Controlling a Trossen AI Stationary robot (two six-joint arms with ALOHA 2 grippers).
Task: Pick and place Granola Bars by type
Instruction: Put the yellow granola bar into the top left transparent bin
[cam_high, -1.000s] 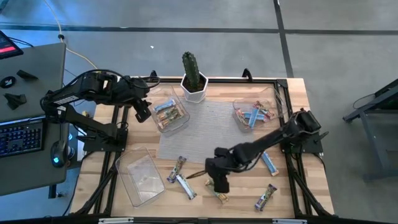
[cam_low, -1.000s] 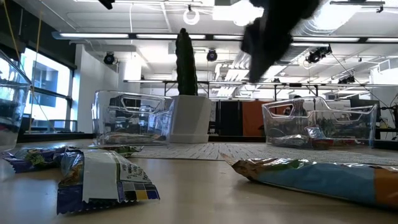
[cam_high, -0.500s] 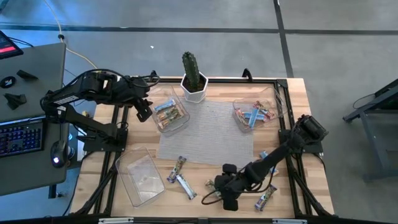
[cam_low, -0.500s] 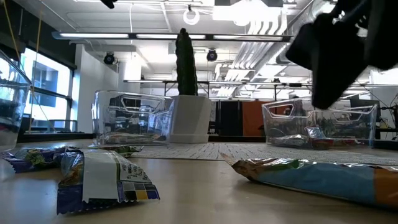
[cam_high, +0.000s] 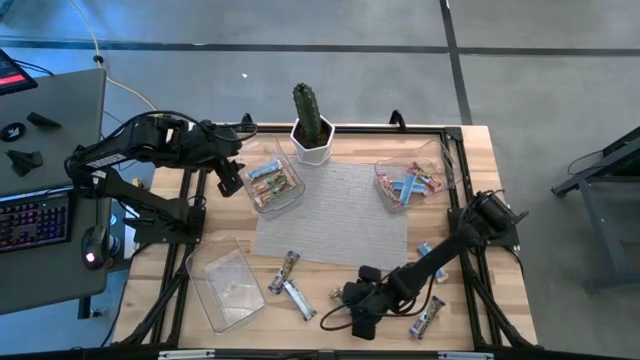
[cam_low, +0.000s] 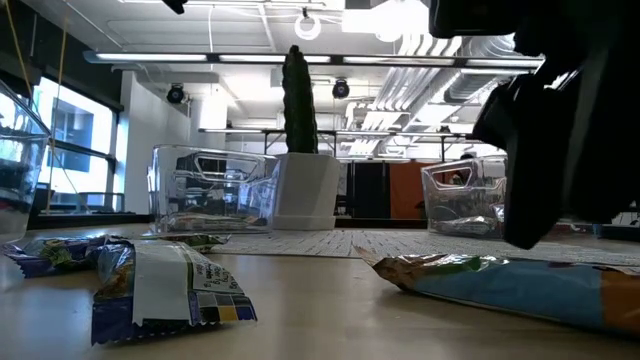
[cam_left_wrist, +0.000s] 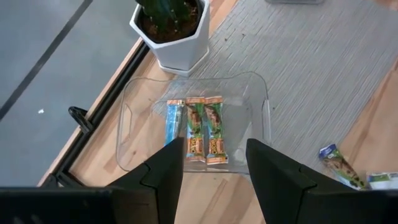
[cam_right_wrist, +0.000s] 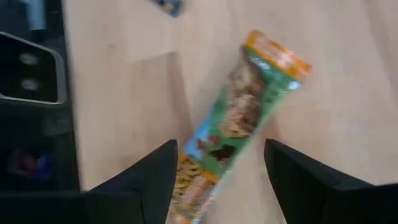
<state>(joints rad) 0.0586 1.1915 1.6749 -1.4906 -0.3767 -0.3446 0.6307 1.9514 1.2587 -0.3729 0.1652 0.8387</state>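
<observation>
The right gripper hovers low over the near edge of the table, fingers open, straddling a green-and-orange granola bar that lies flat on the wood and is not yet gripped. In the high view the same gripper sits at the front edge of the table, between two loose bars.

Handling: the bar appears light and flat, with a glossy film wrapper that is likely slippery and crinkles under load. Judged best grip: across the narrow width at mid-length, not on the crimped ends.

Surroundings: a blue-and-white bar and a purple bar lie near on either side, clear of the fingers. The left tub holds matching green-and-orange bars; the right tub holds blue ones; a third tub is near the front left. A potted cactus stands at the far edge, between the two far tubs.

The left gripper waits, fingers open, above the left tub.
</observation>
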